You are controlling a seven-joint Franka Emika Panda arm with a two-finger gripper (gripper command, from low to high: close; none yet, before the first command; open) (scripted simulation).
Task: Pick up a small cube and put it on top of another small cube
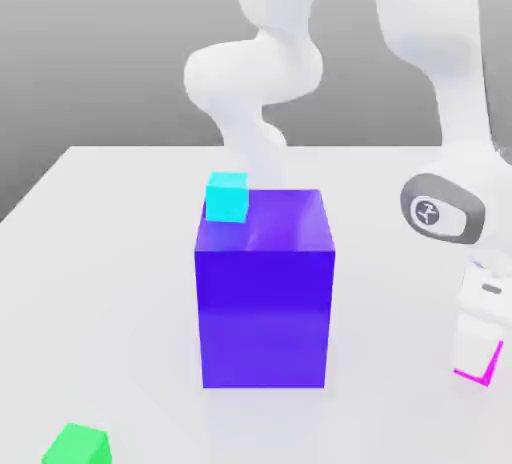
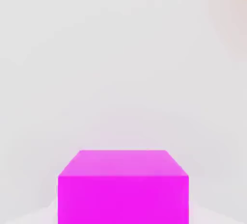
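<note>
Cubes: we count one big blue box [image 1: 265, 292], and small ones: cyan [image 1: 227, 198], green [image 1: 77, 446], magenta [image 1: 480, 362], all smooth. Our pincer [image 1: 478, 352], far right on the desk [image 1: 110, 252], pinches the magenta one.

A flat white table [image 1: 110, 252] spread out under even, soft light; its surface was smooth and pale, with faint shadows; its far edge ran straight across the exterior view; behind it stood 1 plain grey backdrop [image 1: 100, 42], lighter toward the top; no seams showed.
</note>
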